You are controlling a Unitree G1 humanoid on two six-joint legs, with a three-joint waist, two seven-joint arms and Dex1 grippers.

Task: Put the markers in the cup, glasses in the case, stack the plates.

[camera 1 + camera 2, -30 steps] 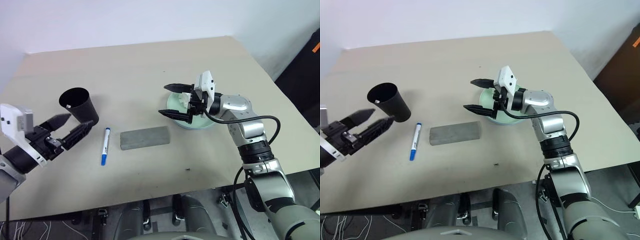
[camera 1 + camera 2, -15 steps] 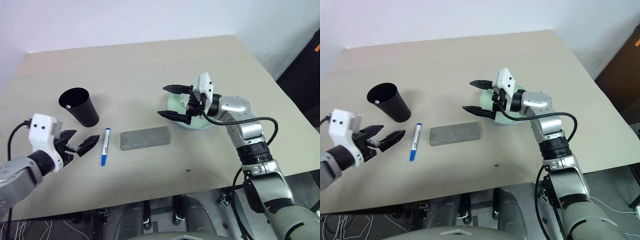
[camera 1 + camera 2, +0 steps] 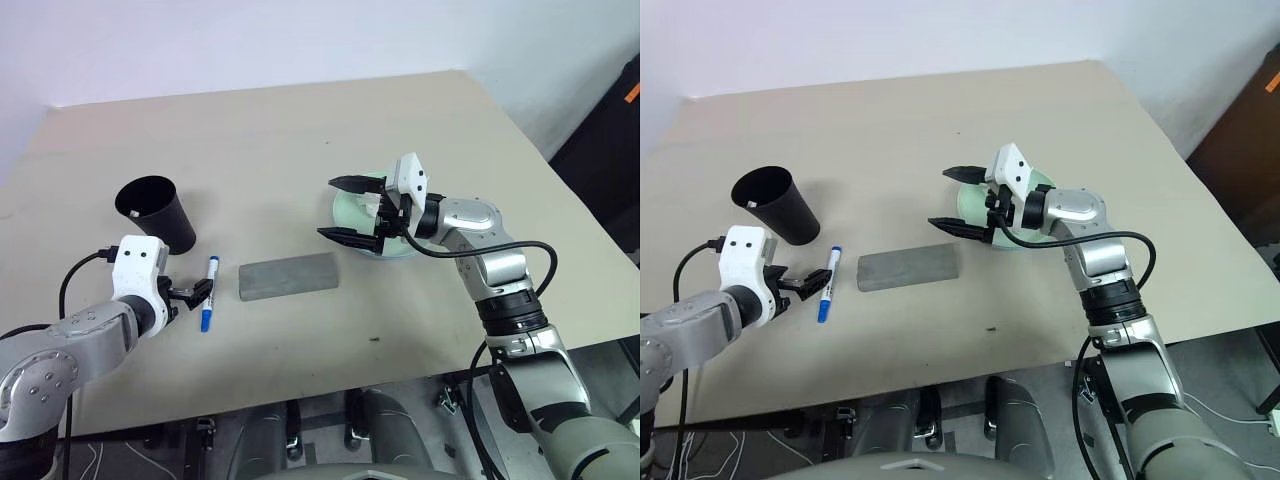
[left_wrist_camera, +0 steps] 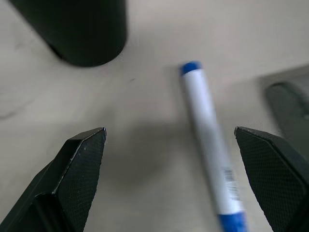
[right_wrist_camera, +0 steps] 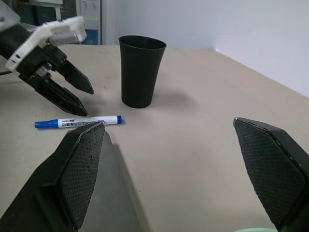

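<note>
table [image 3: 300, 130]: beige, flat top, takes up most of the head views | wall [image 3: 200, 40]: pale, plain, behind the table's far edge | floor [image 3: 420, 420]: grey, seen below the table's near edge | dark panel [image 3: 610, 140]: beyond the table's right side, small orange patch [image 3: 632, 95] on it

The table [image 3: 300, 140] is plain beige. The cup [image 3: 158, 212] is matte black. The marker [image 3: 209, 292] is white with blue ends and small dark print. The case [image 3: 290, 276] is flat grey. The plate [image 3: 360, 213] is pale mint green. Both grippers' fingers [image 5: 79, 174] are black with a fine cross-hatch
</note>
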